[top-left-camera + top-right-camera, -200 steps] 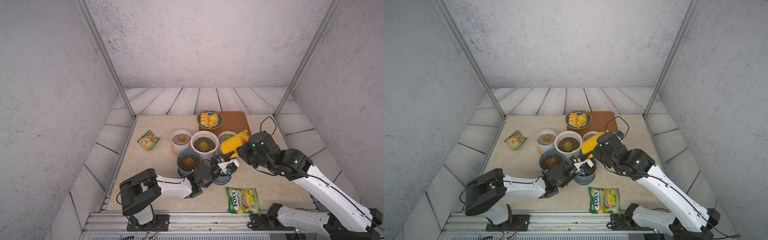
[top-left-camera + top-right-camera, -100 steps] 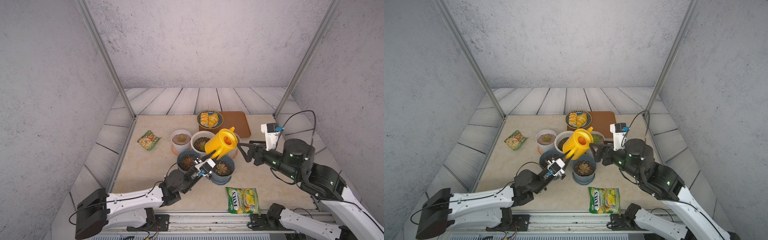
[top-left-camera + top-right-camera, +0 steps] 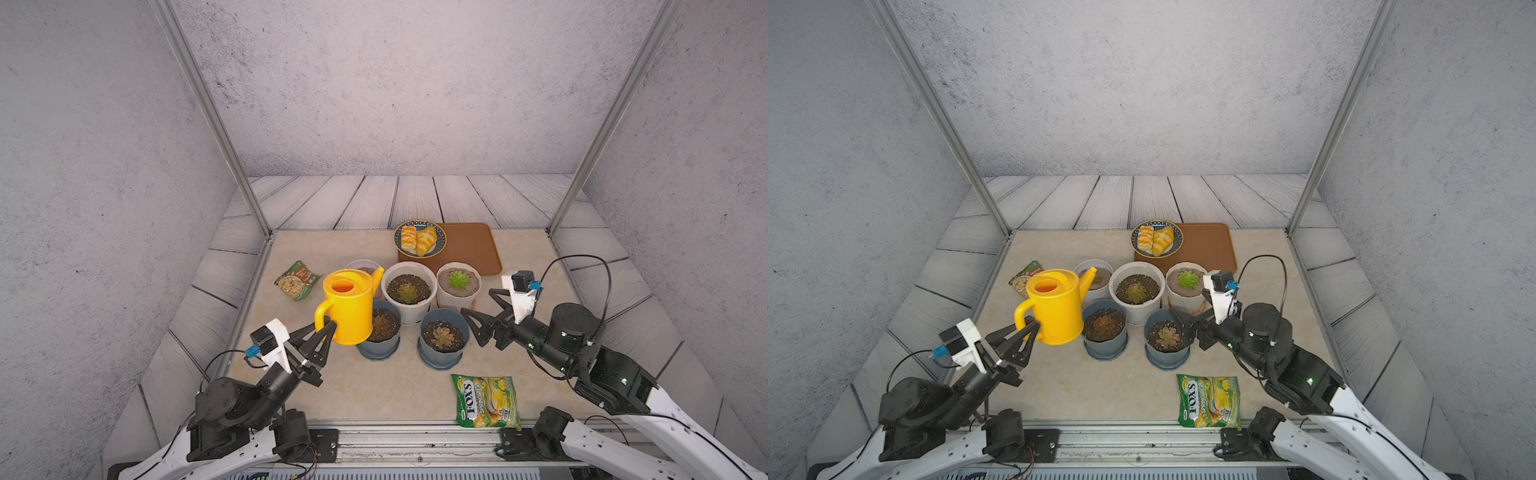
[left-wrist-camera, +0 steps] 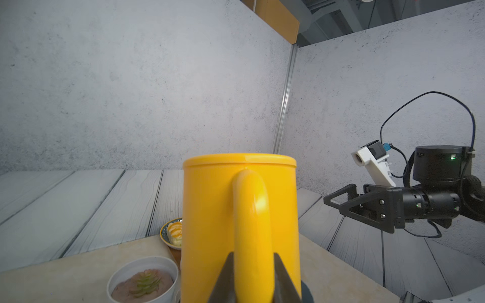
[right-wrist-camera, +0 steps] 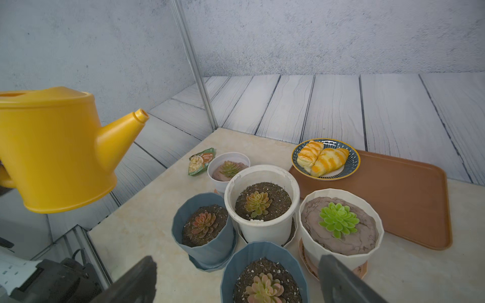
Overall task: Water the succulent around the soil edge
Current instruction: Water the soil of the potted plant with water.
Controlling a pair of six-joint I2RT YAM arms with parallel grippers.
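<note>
- Left arm (image 3: 232,403) is reaching in from 7 o'clock. The left gripper (image 3: 328,328) is pointing toward 1 o'clock and pinching the watering can handle (image 3: 318,312), carrying it off the surface.
- Right arm (image 3: 582,340) is reaching in from 5 o'clock. The right gripper (image 3: 476,301) is pointing toward 10 o'clock, jaws spread wide, gripping nothing.

We see the yellow watering can (image 3: 348,307) upright, in the air above the surface (image 3: 374,386) left of the pots, handle near-left, spout pointing far-right. Five succulents stand clustered: reddish rosettes in dark soil in the left blue pot (image 3: 384,345) and right blue pot (image 3: 442,355), nearest; a round white pot (image 3: 409,311) behind them; a green rosette in the faceted white pot (image 3: 451,301), far right; a small white pot (image 3: 1100,294), far left
</note>
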